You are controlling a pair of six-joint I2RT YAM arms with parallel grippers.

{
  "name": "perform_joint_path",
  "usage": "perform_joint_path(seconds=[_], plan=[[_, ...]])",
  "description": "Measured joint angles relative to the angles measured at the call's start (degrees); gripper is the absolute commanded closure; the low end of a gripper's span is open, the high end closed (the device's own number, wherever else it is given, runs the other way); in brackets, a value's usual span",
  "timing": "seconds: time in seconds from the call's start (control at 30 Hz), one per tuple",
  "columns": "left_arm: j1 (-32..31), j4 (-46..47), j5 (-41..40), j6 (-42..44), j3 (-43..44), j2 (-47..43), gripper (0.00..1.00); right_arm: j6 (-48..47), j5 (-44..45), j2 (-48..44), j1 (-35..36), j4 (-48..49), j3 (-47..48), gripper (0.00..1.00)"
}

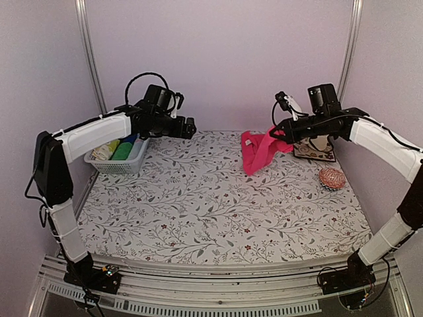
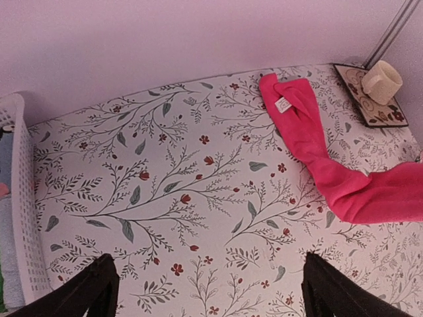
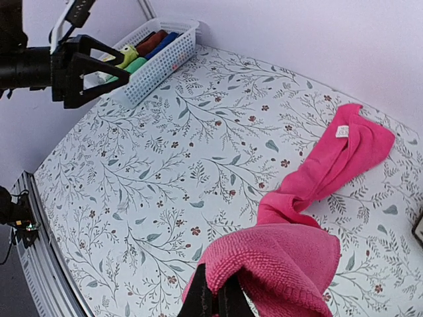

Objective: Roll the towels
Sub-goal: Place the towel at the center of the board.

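Two arms reach over the floral worktop [image 1: 198,218], and we find only one of them with cloth in its grasp. The right gripper [image 1: 283,132] is clamped tight on one end of the hot pink towel [image 1: 256,153], holding that end up off the surface at the far right of the worktop. From there the cloth drops in a twisted band to the worktop, where its other end lies folded with a small white label [image 2: 284,105] showing. Seen from the right wrist, the pink pile bunches over the pinched right gripper [image 3: 218,298].

The left gripper [image 1: 189,127] hangs above the far left of the worktop with its jaws spread wide and nothing between them, well apart from the pink towel. Beside it stands a white basket [image 1: 129,165], which holds rolls [image 1: 123,152] of green, blue and dark red cloth. We also make out the lime-yellow towel [image 3: 127,54] lying in the basket among them.

In the far right corner a cream cup [image 2: 381,82] stands on a patterned tile [image 2: 373,112]. A round red-orange woven pad [image 1: 332,178] lies nearer along the right edge
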Motion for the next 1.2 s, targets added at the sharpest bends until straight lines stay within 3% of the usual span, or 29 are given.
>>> perform_joint_path(seconds=[0.17,0.3,0.43,0.53,0.7,0.97,1.1,1.2], plan=[[0.07,0.35,1.22,0.52,0.39,0.68,0.03,-7.23,-3.76,5.92,5.79,-4.20,14.36,0.98],[1.53,1.79,0.81,-0.13,-0.55,0.09,0.03,-13.20,-14.16,12.61,10.99,-6.40,30.40,0.98],[6.29,4.09,0.83,-1.66,-4.28,-2.60,0.03,-16.13,-24.83,13.03,13.86,-5.11,35.28,0.98],[9.57,5.40,0.44,-2.27,-5.77,-4.50,0.03,-16.87,-27.56,11.54,14.27,-4.09,35.67,0.98],[10.36,7.17,0.00,-2.38,-5.77,-5.18,0.03,-16.26,-18.69,6.93,11.21,-3.93,30.60,0.98],[9.77,7.21,2.19,-2.34,-5.77,-4.72,0.03,-9.03,8.44,-1.11,-3.78,-7.37,11.63,0.98],[9.09,7.26,4.66,-1.62,-5.68,-3.32,0.03,-7.85,18.27,-1.22,-4.04,-10.91,6.54,0.98],[7.39,6.54,7.34,0.11,-4.72,-1.05,0.03,-7.43,20.09,-2.03,-3.80,-12.59,2.99,0.98]])
